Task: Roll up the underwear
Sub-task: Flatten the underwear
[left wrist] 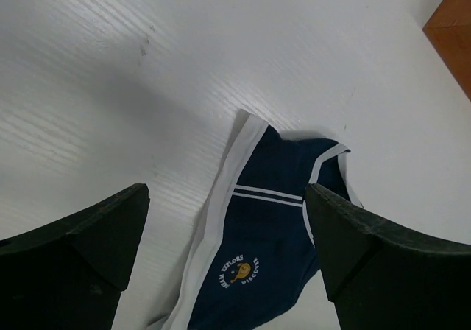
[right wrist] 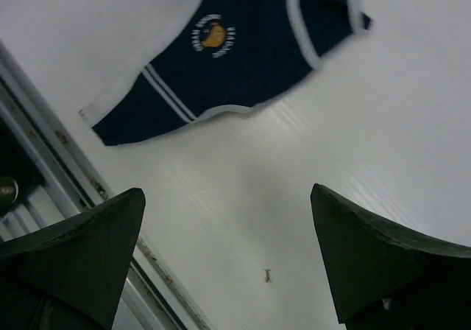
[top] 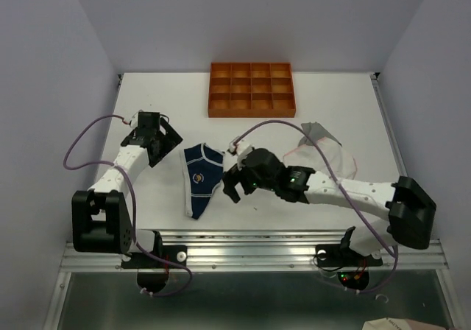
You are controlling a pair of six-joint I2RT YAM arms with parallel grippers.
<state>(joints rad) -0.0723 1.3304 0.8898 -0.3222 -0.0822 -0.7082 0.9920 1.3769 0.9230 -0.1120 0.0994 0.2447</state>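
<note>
A white table (top: 331, 102) sits enclosed by plain pale lavender walls (top: 44, 65).

Looks down on the white surface (left wrist: 147, 65) past the left tool (left wrist: 224, 190), spread wide, with its black fingers (left wrist: 88, 249) filling the lower corners. Shows the navy underwear (left wrist: 265, 234) lying between them on the surface: white trim, two thin white stripes, a round yellow emblem ringed with lettering. Catches an orange tray (left wrist: 452, 28) corner at the top right
</note>
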